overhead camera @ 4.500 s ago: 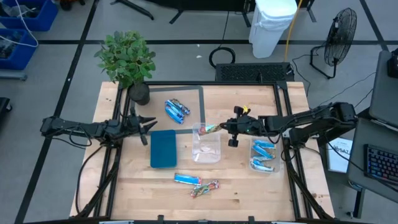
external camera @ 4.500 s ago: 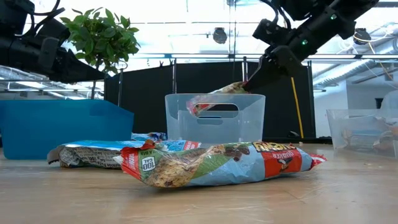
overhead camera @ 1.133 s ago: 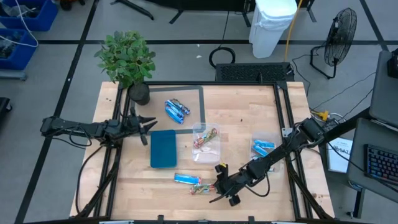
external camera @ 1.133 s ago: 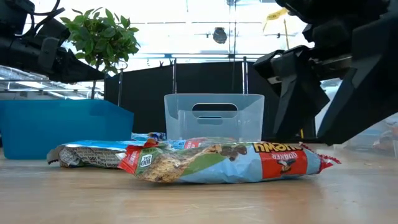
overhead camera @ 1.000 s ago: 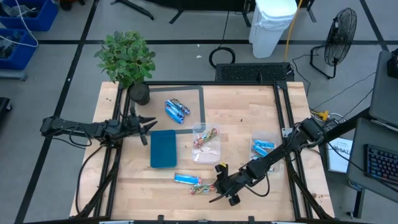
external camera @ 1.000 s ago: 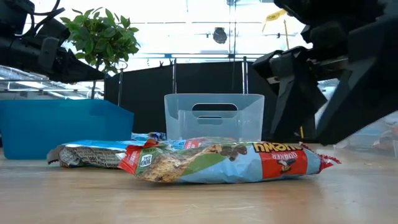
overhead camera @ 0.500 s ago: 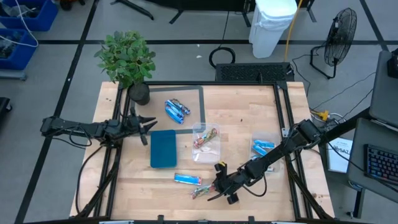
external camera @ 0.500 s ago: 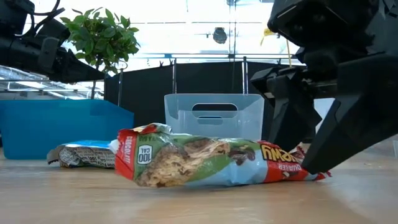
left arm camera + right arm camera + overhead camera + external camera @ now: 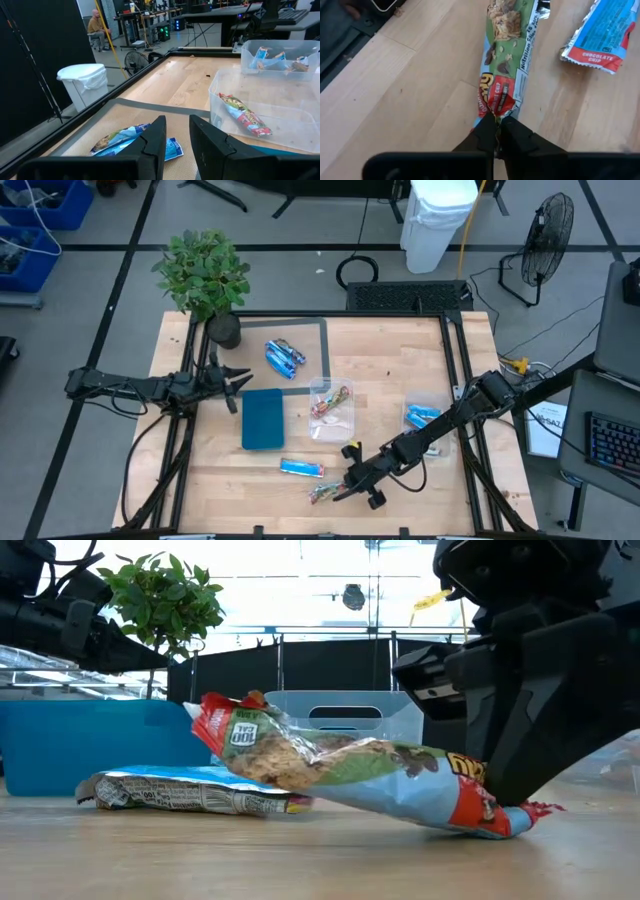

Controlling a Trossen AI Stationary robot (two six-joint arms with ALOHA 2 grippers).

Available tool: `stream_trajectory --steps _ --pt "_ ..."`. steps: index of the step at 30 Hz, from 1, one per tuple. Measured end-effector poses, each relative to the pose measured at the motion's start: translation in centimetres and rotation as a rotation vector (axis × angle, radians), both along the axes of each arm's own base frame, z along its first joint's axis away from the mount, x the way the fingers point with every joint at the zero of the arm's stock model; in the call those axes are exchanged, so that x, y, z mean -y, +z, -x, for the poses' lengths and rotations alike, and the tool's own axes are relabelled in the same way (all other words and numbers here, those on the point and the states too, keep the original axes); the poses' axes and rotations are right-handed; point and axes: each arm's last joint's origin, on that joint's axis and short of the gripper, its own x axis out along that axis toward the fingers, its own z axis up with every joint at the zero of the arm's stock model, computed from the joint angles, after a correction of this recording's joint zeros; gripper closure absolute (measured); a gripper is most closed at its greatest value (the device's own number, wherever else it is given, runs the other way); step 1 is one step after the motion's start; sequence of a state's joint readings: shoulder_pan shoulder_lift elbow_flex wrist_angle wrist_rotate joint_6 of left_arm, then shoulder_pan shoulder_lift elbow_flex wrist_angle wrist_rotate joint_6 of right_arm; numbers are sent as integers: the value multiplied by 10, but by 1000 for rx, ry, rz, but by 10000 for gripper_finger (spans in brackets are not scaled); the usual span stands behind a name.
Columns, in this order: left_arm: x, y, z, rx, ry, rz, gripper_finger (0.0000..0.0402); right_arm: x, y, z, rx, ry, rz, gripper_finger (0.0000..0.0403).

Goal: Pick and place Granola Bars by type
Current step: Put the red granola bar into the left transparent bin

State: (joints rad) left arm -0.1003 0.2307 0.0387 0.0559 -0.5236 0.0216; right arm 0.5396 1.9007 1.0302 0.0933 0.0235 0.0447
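High view: right gripper (image 9: 345, 485) at lower centre, pinching red-green multicoloured wrapped granola bar (image 9: 322, 493).

Low view: bar tilted, far end raised off wooden table (image 9: 300, 860).

Left wrist view: left gripper (image 9: 176, 137) fingers slightly parted, empty.

Right wrist view: fingertips clamp bar's red end.

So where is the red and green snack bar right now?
In the high view the red and green bar is near the table's front edge, pinched at one end by the right gripper, just beside the light blue bar lying on the wood.

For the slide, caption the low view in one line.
Right gripper pinches one end of a red-green granola bar, tilting it above a light blue bar lying flat on the table.
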Motion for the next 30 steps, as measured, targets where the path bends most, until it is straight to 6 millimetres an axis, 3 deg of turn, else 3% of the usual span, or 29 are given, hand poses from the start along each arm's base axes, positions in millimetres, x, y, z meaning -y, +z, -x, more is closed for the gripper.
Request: stream_trajectory --steps 10,20,25,30 --pt "0 0 0 0 0 0 309 -1 8 5 5 30 15 401" --pt "0 0 0 0 0 0 309 2 40 14 50 20 13 402" --pt "0 0 0 0 0 0 309 10 60 27 64 7 2 402" --pt "0 0 0 0 0 0 309 29 73 53 119 -65 9 403"
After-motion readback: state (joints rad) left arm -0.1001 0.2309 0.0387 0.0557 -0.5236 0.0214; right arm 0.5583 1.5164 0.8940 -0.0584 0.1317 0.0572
